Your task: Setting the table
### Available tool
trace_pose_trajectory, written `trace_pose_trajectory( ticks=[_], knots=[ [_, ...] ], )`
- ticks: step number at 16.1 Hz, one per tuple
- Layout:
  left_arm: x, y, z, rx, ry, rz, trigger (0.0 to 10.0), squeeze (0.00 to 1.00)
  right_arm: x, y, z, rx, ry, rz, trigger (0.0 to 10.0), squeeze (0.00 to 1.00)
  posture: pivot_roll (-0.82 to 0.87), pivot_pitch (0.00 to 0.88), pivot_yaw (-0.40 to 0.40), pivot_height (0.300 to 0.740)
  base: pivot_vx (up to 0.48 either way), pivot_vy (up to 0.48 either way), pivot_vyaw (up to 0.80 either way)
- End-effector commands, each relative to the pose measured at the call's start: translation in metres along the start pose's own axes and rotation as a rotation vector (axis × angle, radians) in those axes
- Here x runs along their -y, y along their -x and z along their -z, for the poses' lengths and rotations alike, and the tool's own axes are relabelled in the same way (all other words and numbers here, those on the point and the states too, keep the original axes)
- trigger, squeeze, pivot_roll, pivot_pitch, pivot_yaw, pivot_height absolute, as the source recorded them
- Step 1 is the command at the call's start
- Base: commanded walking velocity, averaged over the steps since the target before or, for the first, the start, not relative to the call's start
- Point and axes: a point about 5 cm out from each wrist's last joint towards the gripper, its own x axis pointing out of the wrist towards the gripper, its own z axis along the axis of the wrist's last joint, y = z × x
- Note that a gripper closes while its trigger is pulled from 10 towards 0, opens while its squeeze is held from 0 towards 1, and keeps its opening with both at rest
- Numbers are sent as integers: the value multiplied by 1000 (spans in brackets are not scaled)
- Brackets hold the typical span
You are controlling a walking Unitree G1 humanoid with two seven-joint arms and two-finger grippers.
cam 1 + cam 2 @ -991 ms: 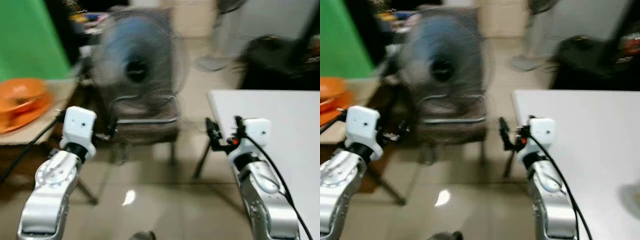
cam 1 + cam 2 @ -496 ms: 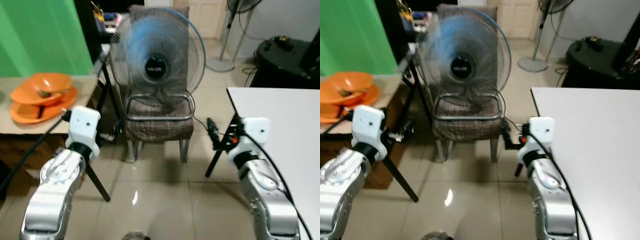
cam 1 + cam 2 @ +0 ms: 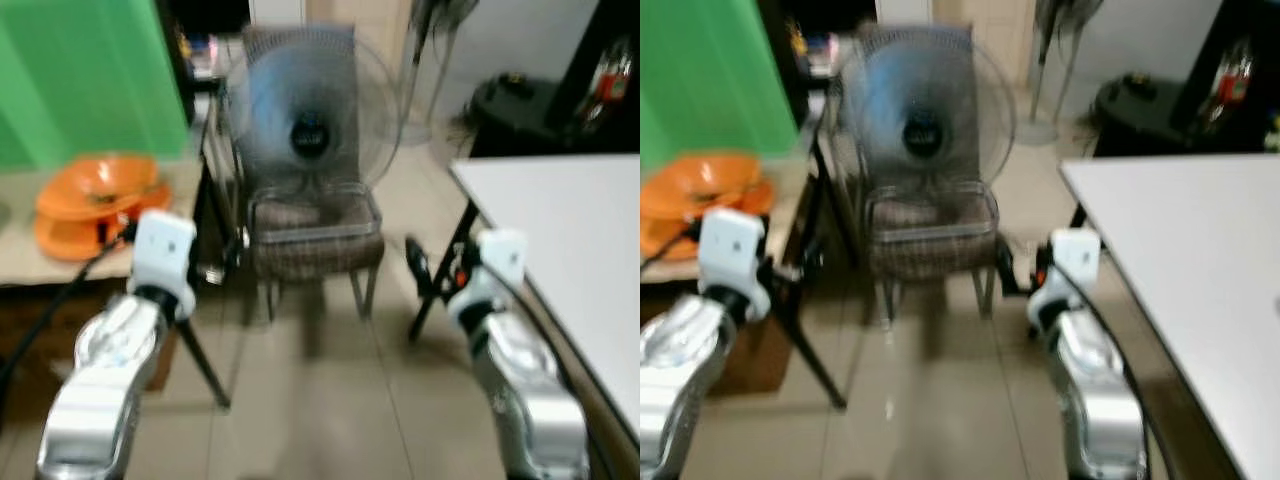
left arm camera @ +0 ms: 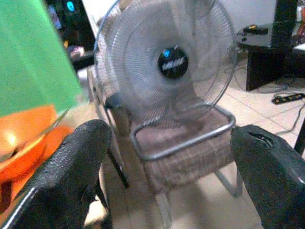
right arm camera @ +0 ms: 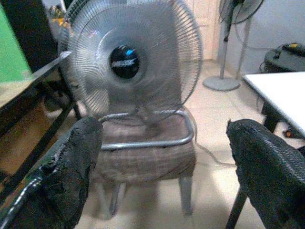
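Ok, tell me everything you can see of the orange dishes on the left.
The orange dishes sit stacked on a beige table to the robot's left, in front of a green backdrop. They look like glossy plastic: a bowl rests on top of a wider plate or shallow bowl. Something small and dark lies inside the top bowl, too blurred to identify. The stack stands upright near the table's right end. The left gripper, fingers open, points past them toward the fan and touches nothing.

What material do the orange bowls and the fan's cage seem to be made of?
The orange bowls look like plastic: a saturated, uniform colour with a soft sheen, though blur leaves it uncertain. The fan cage appears to be thin metal wire, grey and slightly shiny, with many fine radial spokes.
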Motion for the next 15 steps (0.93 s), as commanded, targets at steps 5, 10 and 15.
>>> trace_pose_trajectory(
  ticks=[5,10,15],
  knots=[
    [-3,-3,-6,17,-8,-5,10000,0,-5,-4,-3,10,-34,-22,10000,1000,169,0,29,740,0,309,0],
    [-4,-6,-11,30,-34,-8,10000,0,-7,-9,-2,4,-25,-46,10000,1000,182,0,29,740,0,0,160],
    [-5,-5,-12,33,-32,-16,10000,0,-7,-13,-2,3,-17,-66,10000,1000,192,0,20,740,0,0,800]
  ],
)
